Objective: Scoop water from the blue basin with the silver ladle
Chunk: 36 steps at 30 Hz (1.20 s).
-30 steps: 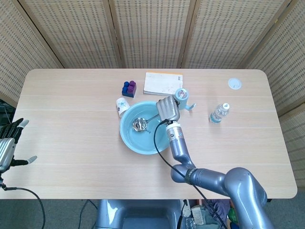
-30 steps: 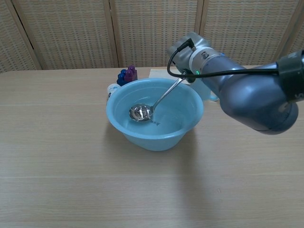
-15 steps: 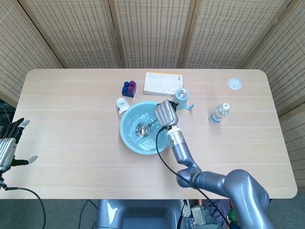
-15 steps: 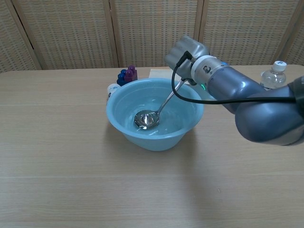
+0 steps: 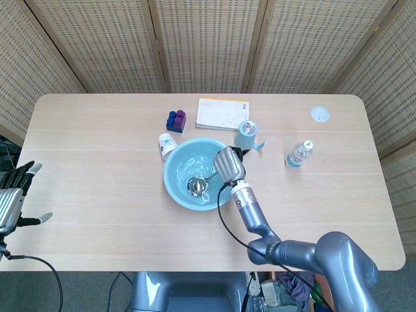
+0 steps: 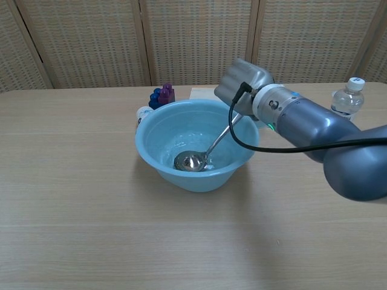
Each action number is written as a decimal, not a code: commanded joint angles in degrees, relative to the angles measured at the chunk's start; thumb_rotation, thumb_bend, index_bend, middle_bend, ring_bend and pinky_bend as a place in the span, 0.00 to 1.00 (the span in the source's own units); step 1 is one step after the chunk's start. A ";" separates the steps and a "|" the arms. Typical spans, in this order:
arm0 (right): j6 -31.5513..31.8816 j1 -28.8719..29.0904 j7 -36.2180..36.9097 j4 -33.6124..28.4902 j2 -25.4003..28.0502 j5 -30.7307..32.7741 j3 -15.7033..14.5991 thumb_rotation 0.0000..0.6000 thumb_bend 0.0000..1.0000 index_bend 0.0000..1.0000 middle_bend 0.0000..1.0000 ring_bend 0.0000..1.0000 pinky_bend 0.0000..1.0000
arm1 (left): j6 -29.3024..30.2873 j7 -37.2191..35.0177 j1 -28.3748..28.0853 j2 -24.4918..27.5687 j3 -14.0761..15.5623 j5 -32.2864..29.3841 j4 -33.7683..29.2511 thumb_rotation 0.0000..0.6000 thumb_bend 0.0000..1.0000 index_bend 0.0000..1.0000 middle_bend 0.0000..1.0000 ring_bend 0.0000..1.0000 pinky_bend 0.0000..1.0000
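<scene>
At the table's far left edge, the robot's left hand (image 5: pixel 14 195) waits idle with fingers spread and nothing in them, unchanged over the last second. Centre frame, the blue basin (image 5: pixel 174 185) sits where it was, a small paper cup (image 5: pixel 166 143) at its 11 o'clock, toy blocks (image 5: pixel 176 119) and a notebook (image 5: pixel 222 113) beyond toward 12, an upturned blue mug at its 2 o'clock. The silver ladle (image 6: pixel 192 161) has slid toward the near wall: a second ago its bowl was already in the water, and it now lies low in the basin near the 6 o'clock wall, the surface rippled around it. The right hand (image 6: pixel 242 84) grips the top of the handle, fingers closed around it, and has drawn back over the basin's 3 o'clock rim toward the robot, tilting the handle steeply. The dip appears made; lifting a filled ladle clear is judged the step remaining. A water bottle (image 5: pixel 298 153) stands well to the right.
</scene>
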 commanded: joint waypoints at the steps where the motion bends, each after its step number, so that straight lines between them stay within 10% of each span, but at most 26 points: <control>1: 0.99 -1.33 -1.95 -5.67 1.98 4.14 1.83 1.00 0.80 0.80 0.99 1.00 1.00 | 0.07 -0.03 0.04 0.06 0.03 0.11 -0.05 1.00 0.00 0.00 0.00 0.00 0.00; 12: 2.84 -1.17 -2.28 -18.00 7.54 22.81 12.83 1.00 0.83 0.80 0.99 1.00 1.00 | 0.27 -0.57 0.13 0.31 0.16 0.64 -0.30 1.00 0.00 0.00 0.00 0.00 0.00; 36: 5.68 3.59 5.44 -25.26 15.50 38.00 21.99 1.00 0.86 0.81 0.99 1.00 1.00 | -0.62 -1.35 -0.26 0.77 0.14 0.33 -0.31 1.00 0.00 0.00 0.00 0.00 0.00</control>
